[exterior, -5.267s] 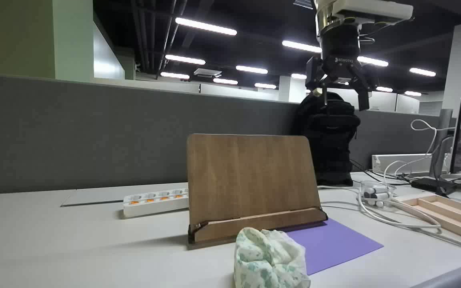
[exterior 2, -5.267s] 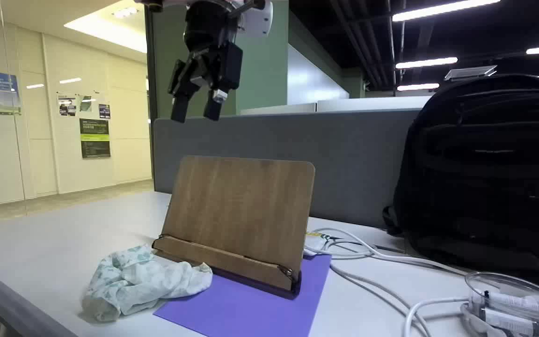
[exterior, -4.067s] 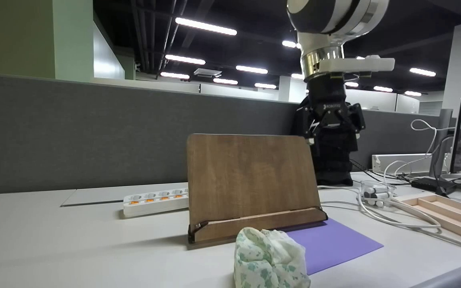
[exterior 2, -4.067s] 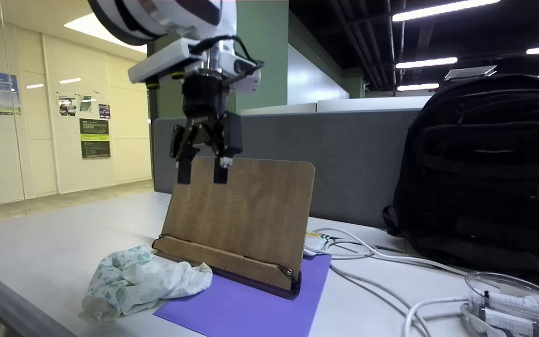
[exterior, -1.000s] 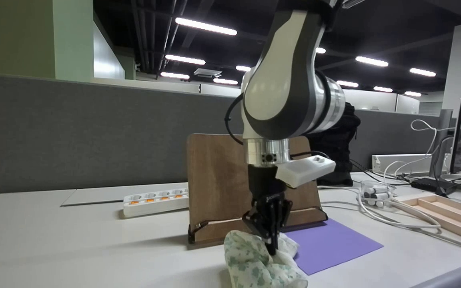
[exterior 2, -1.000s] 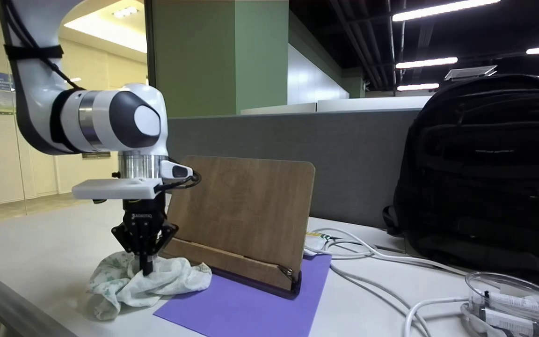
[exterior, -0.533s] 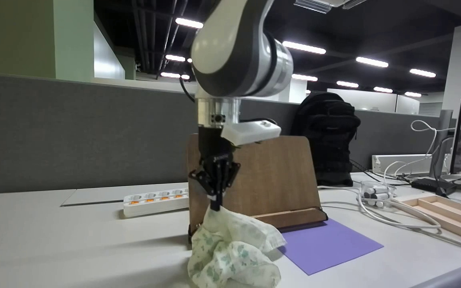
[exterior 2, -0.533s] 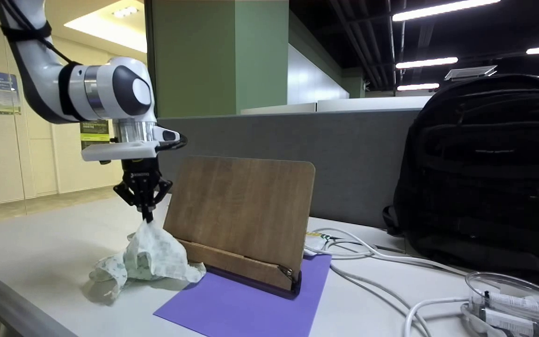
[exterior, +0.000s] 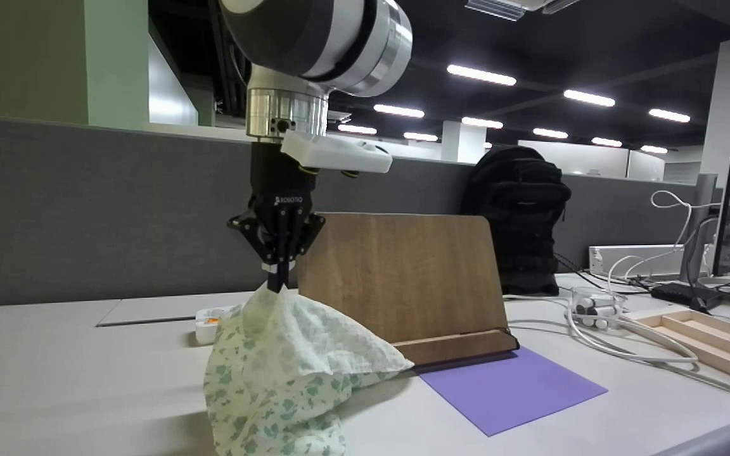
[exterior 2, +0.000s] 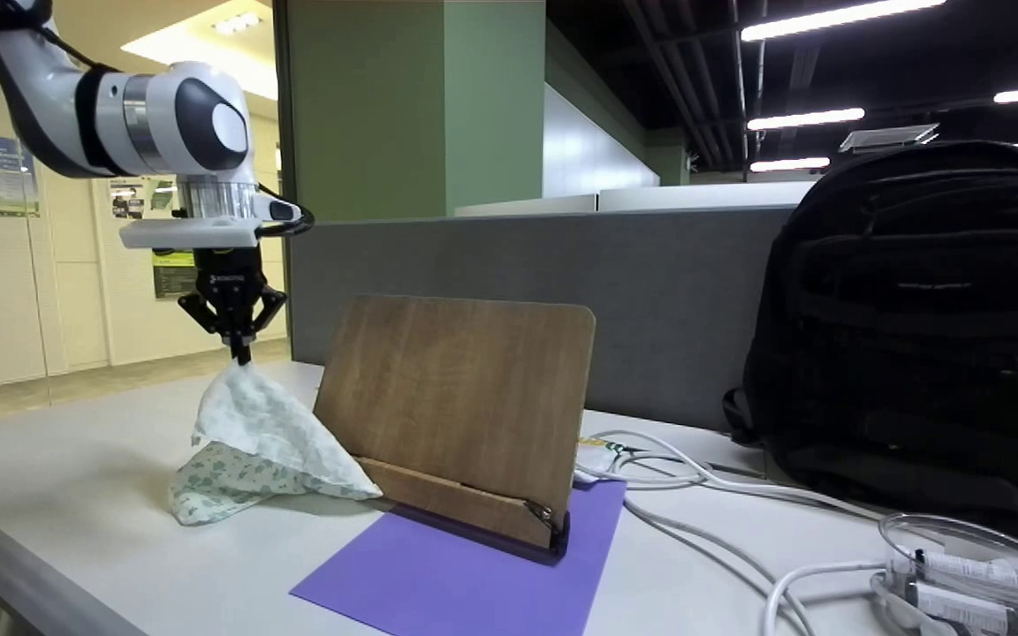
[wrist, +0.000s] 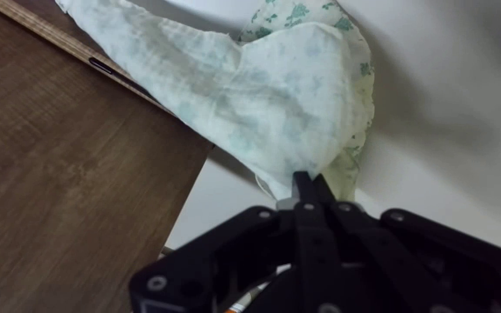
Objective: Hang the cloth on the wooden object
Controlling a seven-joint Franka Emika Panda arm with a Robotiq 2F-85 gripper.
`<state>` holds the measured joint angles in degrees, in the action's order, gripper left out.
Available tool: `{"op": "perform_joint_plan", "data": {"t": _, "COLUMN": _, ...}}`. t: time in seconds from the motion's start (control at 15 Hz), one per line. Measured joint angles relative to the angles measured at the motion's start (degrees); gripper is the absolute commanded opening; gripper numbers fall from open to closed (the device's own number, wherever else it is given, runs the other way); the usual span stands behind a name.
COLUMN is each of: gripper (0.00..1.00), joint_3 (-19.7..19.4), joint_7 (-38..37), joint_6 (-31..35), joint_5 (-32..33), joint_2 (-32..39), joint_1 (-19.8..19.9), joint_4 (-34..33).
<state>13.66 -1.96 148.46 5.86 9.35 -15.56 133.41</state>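
Note:
A whitish cloth (exterior: 301, 367) with green leaf prints hangs from my gripper (exterior: 277, 284), which is shut on its top corner. Its lower part still lies on the table, as an exterior view shows the cloth (exterior 2: 266, 442) spread at the base. The wooden object (exterior 2: 465, 389), a tilted brown board with a ledge, stands beside it in both exterior views. In the wrist view the fingertips pinch the cloth (wrist: 294, 100), and the wooden object (wrist: 81, 182) fills the left side. One end of the cloth reaches in front of the board's ledge.
A purple sheet (exterior: 517, 392) lies under and before the board. Behind the cloth a white power strip (exterior: 208, 326) is partly hidden. A grey partition (exterior: 99, 215) and black backpack (exterior 2: 924, 336) stand at the back. White cables (exterior 2: 730, 539) and a glass dish (exterior 2: 968, 565) with vials lie to one side.
The gripper, open several seconds ago, came down and shut on the crumpled cloth. Over the last second it has risen and moved sideways toward the board's end, drawing the cloth up and unfolding it.

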Motion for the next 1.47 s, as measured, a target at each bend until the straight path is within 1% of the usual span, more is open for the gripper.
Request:
{"op": "perform_joint_plan", "data": {"t": 0.13, "gripper": 0.0, "joint_3": 0.0, "joint_7": 0.2, "joint_6": 0.0, "joint_5": -0.1, "joint_2": 0.1, "joint_1": 0.1, "joint_4": 0.0}}
{"op": "perform_joint_plan", "data": {"t": 0.27, "gripper": 0.0, "joint_3": -0.4, "joint_7": 0.0, "joint_6": 1.0, "joint_5": 2.2, "joint_2": 0.2, "joint_1": 0.1, "joint_4": 0.0}}
{"op": "perform_joint_plan", "data": {"t": 0.33, "gripper": 0.0, "joint_3": -1.0, "joint_7": -0.3, "joint_6": 1.6, "joint_5": 4.9, "joint_2": 0.2, "joint_1": 0.0, "joint_4": -0.4}}
{"op": "perform_joint_plan", "data": {"t": 0.47, "gripper": 0.0, "joint_3": -3.1, "joint_7": -1.6, "joint_6": 2.1, "joint_5": 12.7, "joint_2": -0.2, "joint_1": 0.1, "joint_4": -2.5}}
{"op": "perform_joint_plan", "data": {"t": 0.67, "gripper": 0.0, "joint_3": -6.3, "joint_7": -3.9, "joint_6": 2.3, "joint_5": 23.8, "joint_2": -1.0, "joint_1": 0.1, "joint_4": -7.4}}
{"op": "perform_joint_plan", "data": {"t": 0.8, "gripper": 0.0, "joint_3": -7.4, "joint_7": -5.5, "joint_6": 2.5, "joint_5": 29.3, "joint_2": -1.2, "joint_1": 0.1, "joint_4": -10.9}}
{"op": "perform_joint_plan", "data": {"t": 1.13, "gripper": 0.0, "joint_3": -7.7, "joint_7": -11.1, "joint_6": 2.6, "joint_5": 39.3, "joint_2": -1.6, "joint_1": -0.5, "joint_4": -18.1}}
{"op": "perform_joint_plan", "data": {"t": 1.33, "gripper": 0.0, "joint_3": -7.7, "joint_7": -15.7, "joint_6": 2.0, "joint_5": 44.5, "joint_2": -2.2, "joint_1": -0.9, "joint_4": -20.5}}
{"op": "perform_joint_plan", "data": {"t": 1.47, "gripper": 0.0, "joint_3": -8.2, "joint_7": -20.1, "joint_6": 0.8, "joint_5": 48.9, "joint_2": -3.1, "joint_1": -0.9, "joint_4": -21.3}}
